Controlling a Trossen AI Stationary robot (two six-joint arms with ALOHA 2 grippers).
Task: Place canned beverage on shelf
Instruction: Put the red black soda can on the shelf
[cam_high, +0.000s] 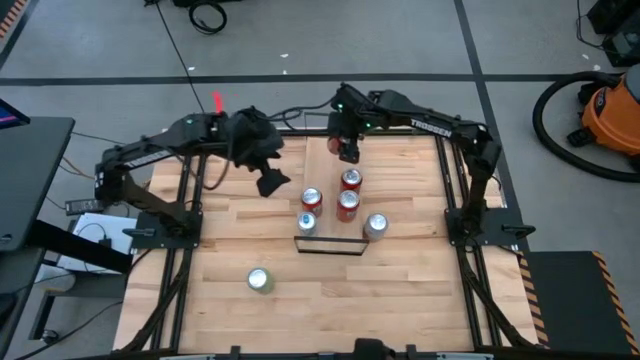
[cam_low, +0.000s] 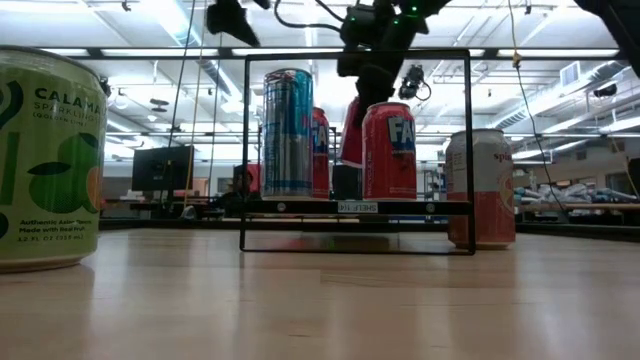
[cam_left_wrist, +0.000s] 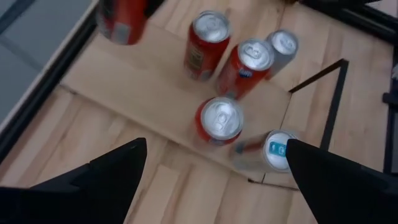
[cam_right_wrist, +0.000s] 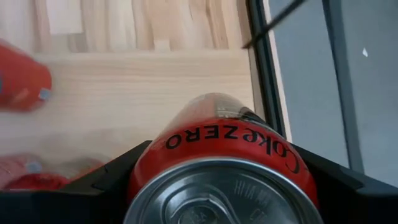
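My right gripper (cam_high: 347, 150) is shut on a red Coke Zero can (cam_right_wrist: 221, 155) above the far end of the shelf (cam_high: 330, 238). The shelf is a light-wood board with black wire rails. Two red cans (cam_high: 350, 181) (cam_high: 347, 204) stand on it, with a third red can (cam_high: 312, 198) and a blue-and-silver can (cam_high: 307, 222). A pinkish can (cam_high: 376, 225) stands on the table just right of the shelf. A green can (cam_high: 260, 280) stands nearer the front. My left gripper (cam_high: 271, 182) is open and empty, above the table left of the shelf. My right gripper pinches the Coke Zero can's side wall (cam_right_wrist: 155, 152) near its top end, one finger (cam_right_wrist: 118, 177) on each side. The fingers come from above and lie along the can, whose lid faces the wrist. The can hangs clear of the shelf and table.
The arms' black frames run along the table's left and right edges (cam_high: 455, 200). The tabletop (cam_high: 420, 290) is bare wood in front of the shelf and at the right. An orange vacuum (cam_high: 610, 110) stands on the floor beyond the table.
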